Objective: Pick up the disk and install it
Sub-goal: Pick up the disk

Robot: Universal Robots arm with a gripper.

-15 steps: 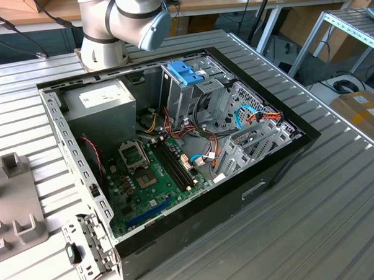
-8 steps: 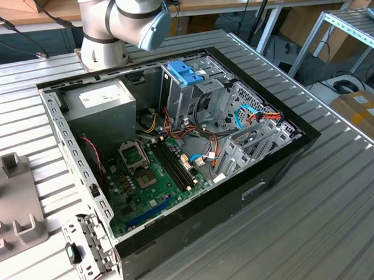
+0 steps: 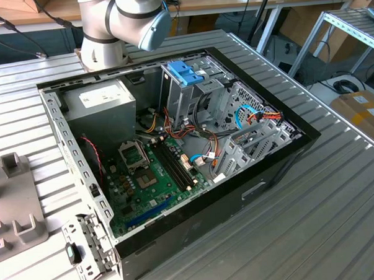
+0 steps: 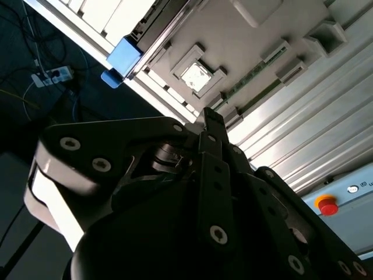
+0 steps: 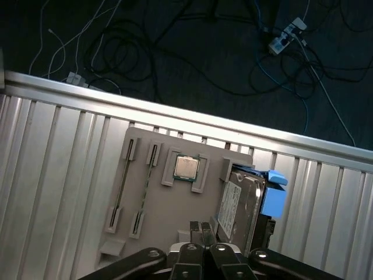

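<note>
**Q:** How far along is the job?

**A:** By my reading, barely begun. The disk [image 5: 236,204] stands on edge in a slot of the grey plate [image 5: 163,216], with its light-blue rail showing along one side. The plate lies on the ribbed metal surface [image 5: 52,175], close to the edge. The disk has not been lifted, so both the pick and the install look undone.

**Q:** And the tool?

**A:** In the first wrist view the tool [image 5: 201,228] hangs over the plate. Its tips are drawn together and it grips nothing. It is near the disk but apart from it.

**Q:** Where would the disk go?

**A:** The exterior view shows the open case [image 3: 272,164] lying on its side on the surface, close beside the plate. The board, cables and drive bays are exposed. No disk with a light-blue rail can be made out in it.

**Q:** What is the count?

**A:** One disk, and one chip [image 5: 186,168] seated just beside it on the plate. There is one plate and one case. One deeper-blue latch [image 3: 185,72] sits on a metal cage inside the case. One arm [image 3: 116,19] rises behind the case and carries the one tool.
</note>
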